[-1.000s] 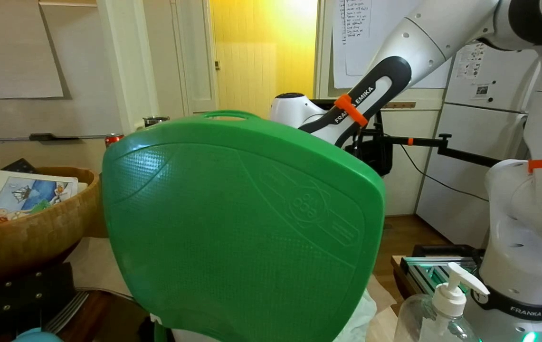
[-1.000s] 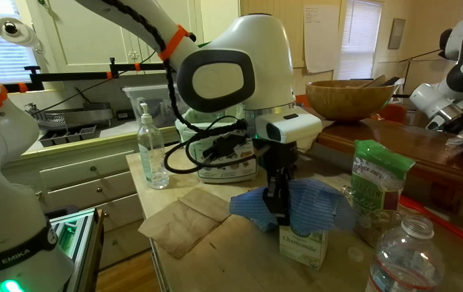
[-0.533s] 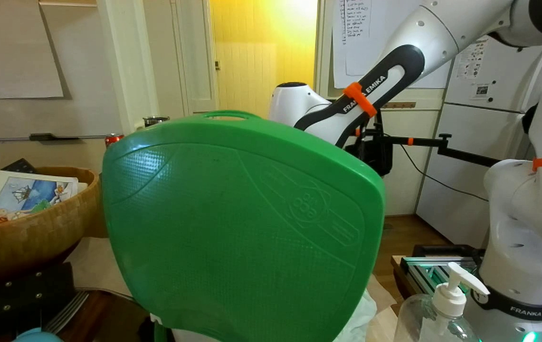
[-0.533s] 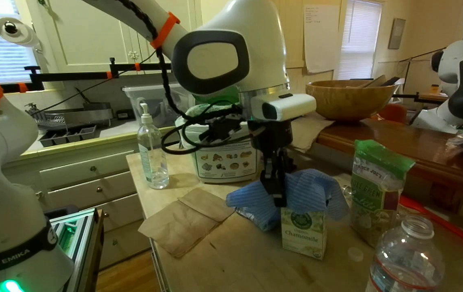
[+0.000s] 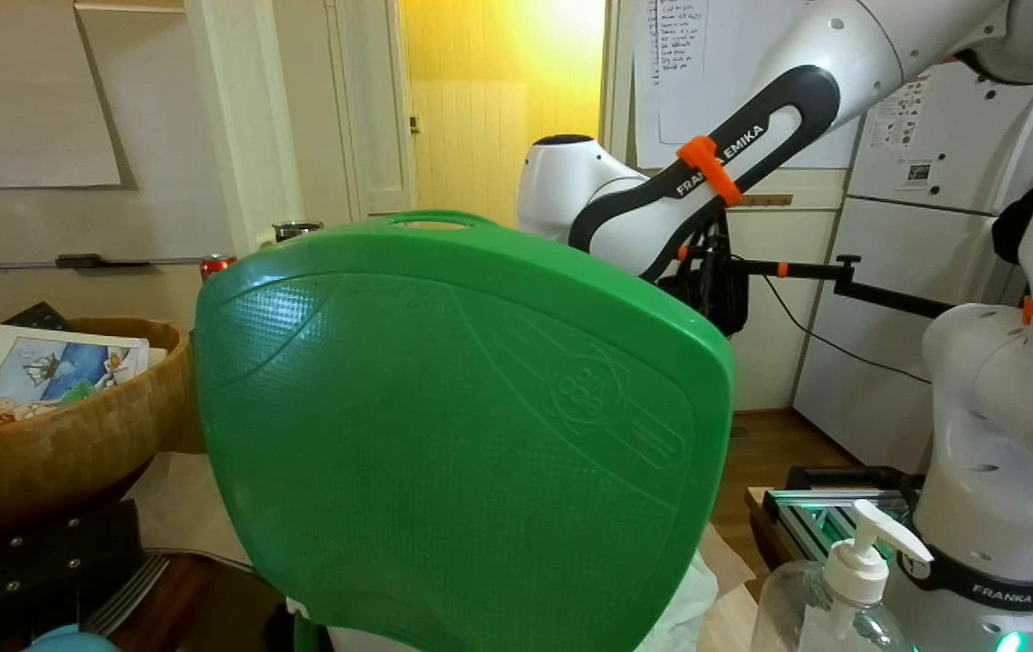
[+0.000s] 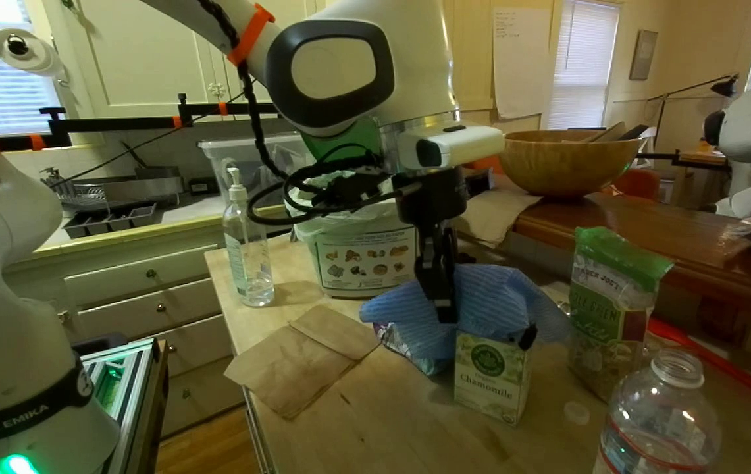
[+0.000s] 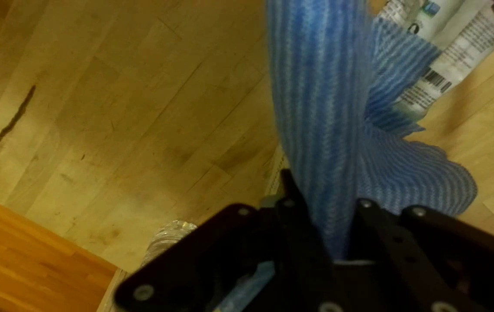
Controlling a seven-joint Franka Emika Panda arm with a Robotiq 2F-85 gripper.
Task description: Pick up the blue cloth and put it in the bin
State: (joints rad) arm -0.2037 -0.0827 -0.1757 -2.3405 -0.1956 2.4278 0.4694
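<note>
We see the fingers (image 7: 383, 229) pinching the blue cloth (image 6: 493, 296), which hangs out on both sides. In an exterior view, the bin (image 6: 362, 263) stands behind it, to the left, so we should lift high first.

In an exterior view the green lid (image 5: 471, 426) of the bin (image 6: 365, 263) masks the gripper (image 7: 328, 195) and the blue cloth (image 7: 320, 95), while the soap bottle (image 5: 853, 580) loses its base to the bottom edge. In the wrist view the cloth runs off the top, its near fold blurred. In an exterior view the water bottle (image 6: 658, 420) is cut off below, and a dark shape (image 6: 528, 336) by the upper corner of the tea box (image 6: 491, 380) looks too small to name safely.
</note>
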